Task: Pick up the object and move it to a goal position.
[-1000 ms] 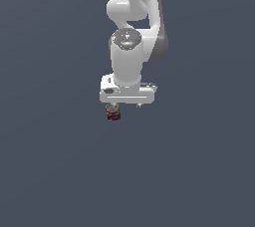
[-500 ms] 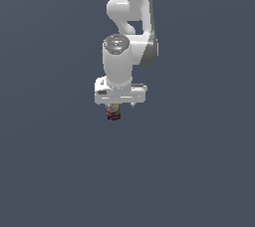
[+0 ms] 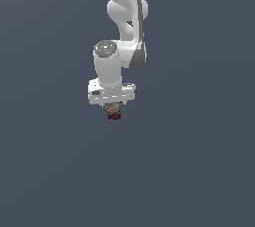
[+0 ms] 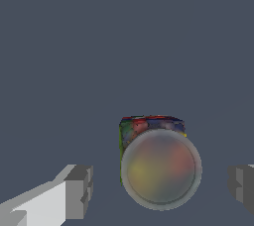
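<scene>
Object point(image 3: 113, 112) under the gripper point(image 3: 113, 105), just left of centre in the exterior view.

Against the frame half a second ago, the arm point(image 3: 119, 27) has swung: its upper links and hand now sit further toward the exterior view's left, while the can holds nearly the same place in the frame. Exterior view shows the can's dark red-and-blue side directly beneath the white hand, fingers not resolvable there. Wrist view supplies what that one lacks: left finger point(image 4: 74, 193) at lower left, the can's round tan-grey top point(image 4: 161, 169) in the lower centre-right, right finger point(image 4: 242, 185) cut by the frame edge. Clear gaps show on both sides of the can, so the jaws stand wide apart and nothing is clamped. Whether the can rests on the grey surface point(image 3: 50, 171) cannot be told.
</scene>
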Controlling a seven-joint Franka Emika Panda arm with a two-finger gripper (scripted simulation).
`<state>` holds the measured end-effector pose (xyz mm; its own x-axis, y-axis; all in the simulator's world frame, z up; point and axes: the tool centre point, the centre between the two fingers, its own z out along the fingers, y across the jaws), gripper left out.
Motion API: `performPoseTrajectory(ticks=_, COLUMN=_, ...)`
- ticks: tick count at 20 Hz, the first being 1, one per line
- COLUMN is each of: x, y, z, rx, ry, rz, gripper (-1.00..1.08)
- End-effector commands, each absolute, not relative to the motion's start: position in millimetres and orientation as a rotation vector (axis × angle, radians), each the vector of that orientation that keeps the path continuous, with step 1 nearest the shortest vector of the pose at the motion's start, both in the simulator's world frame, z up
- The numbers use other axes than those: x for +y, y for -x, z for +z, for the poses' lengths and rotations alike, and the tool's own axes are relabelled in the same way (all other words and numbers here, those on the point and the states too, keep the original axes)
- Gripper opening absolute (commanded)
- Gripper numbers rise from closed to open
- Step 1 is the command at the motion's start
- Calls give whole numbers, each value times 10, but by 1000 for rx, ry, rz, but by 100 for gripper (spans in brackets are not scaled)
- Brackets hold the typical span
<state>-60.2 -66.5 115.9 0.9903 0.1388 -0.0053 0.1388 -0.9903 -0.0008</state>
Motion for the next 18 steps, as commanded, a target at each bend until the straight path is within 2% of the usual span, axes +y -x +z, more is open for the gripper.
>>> performPoseTrajectory(ticks=1, x=-714, y=653, z=1113, rx=-241, ry=3132, rz=3, gripper=100)
performPoseTrajectory(ticks=10, x=-747, y=687, z=1056, rx=-250, ry=3132, rz=2, gripper=100)
performPoseTrajectory(ticks=18, x=-750, y=703, z=721, rx=-253, ry=3131, rz=1, gripper=100)
